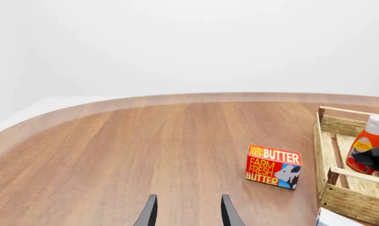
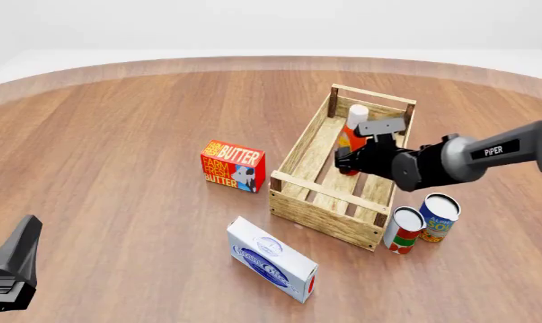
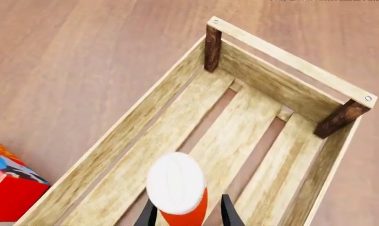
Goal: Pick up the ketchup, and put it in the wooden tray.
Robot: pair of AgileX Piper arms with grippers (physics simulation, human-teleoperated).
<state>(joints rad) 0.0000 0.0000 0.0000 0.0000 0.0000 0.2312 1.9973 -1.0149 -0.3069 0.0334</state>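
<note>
The ketchup (image 2: 350,132), an orange-red bottle with a white cap, stands upright inside the wooden tray (image 2: 305,141), in its middle part. My right gripper (image 2: 350,161) is open around the ketchup's body, one finger on each side. In the right wrist view the white cap (image 3: 175,182) sits between the fingers (image 3: 229,214) above the tray's slats (image 3: 252,122). I cannot tell whether the bottle touches the slats. The left wrist view shows the ketchup (image 1: 365,148) in the tray (image 1: 356,205). My left gripper (image 1: 186,214) is open and empty, low at the near left (image 2: 12,264).
A red butter box (image 2: 233,166) stands left of the tray and also shows in the left wrist view (image 1: 274,166). A white-and-blue box (image 2: 273,259) lies in front of the tray. Two cans (image 2: 402,229) (image 2: 439,217) stand by the tray's near right corner.
</note>
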